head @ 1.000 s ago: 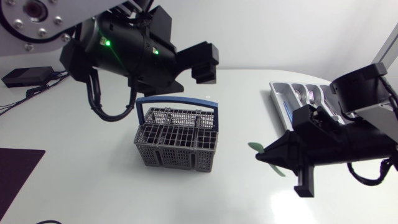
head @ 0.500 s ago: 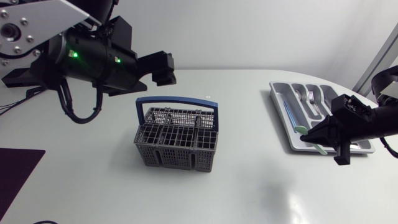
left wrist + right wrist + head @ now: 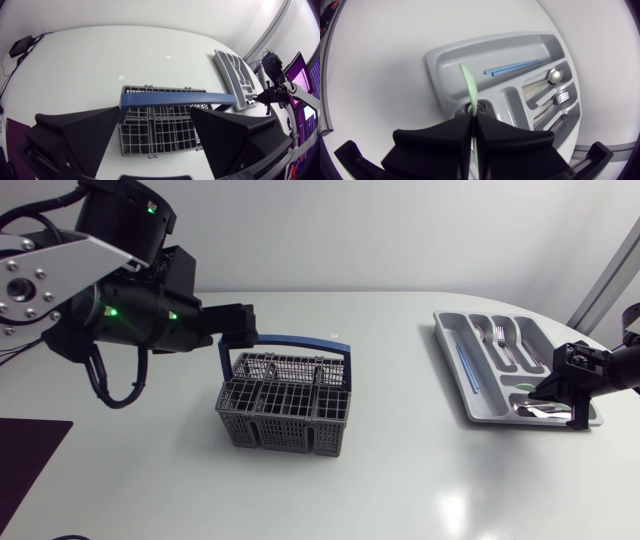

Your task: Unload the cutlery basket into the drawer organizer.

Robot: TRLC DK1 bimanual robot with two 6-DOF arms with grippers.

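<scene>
The grey cutlery basket (image 3: 285,405) with a blue handle (image 3: 286,340) stands mid-table; in the left wrist view the basket (image 3: 160,127) lies ahead of and below my left gripper (image 3: 155,112), whose fingers stand wide apart and hold nothing. In the head view that left gripper (image 3: 240,325) hovers by the handle's left end. The grey drawer organizer (image 3: 450,350) lies at the right. My right gripper (image 3: 548,388) is at its near end, shut on a pale green utensil (image 3: 469,87) that points over a compartment of the organizer (image 3: 435,75).
Two blue sticks (image 3: 512,67) lie in the long compartment, and metal cutlery (image 3: 555,75) fills the slots beside it. A black box with cables (image 3: 21,46) sits at the table's far left corner. The table's edge curves close behind the organizer.
My right arm has carried the green utensil from the table's front middle rightward to the organizer. My left arm has drawn back leftward and sunk toward the basket's handle.
</scene>
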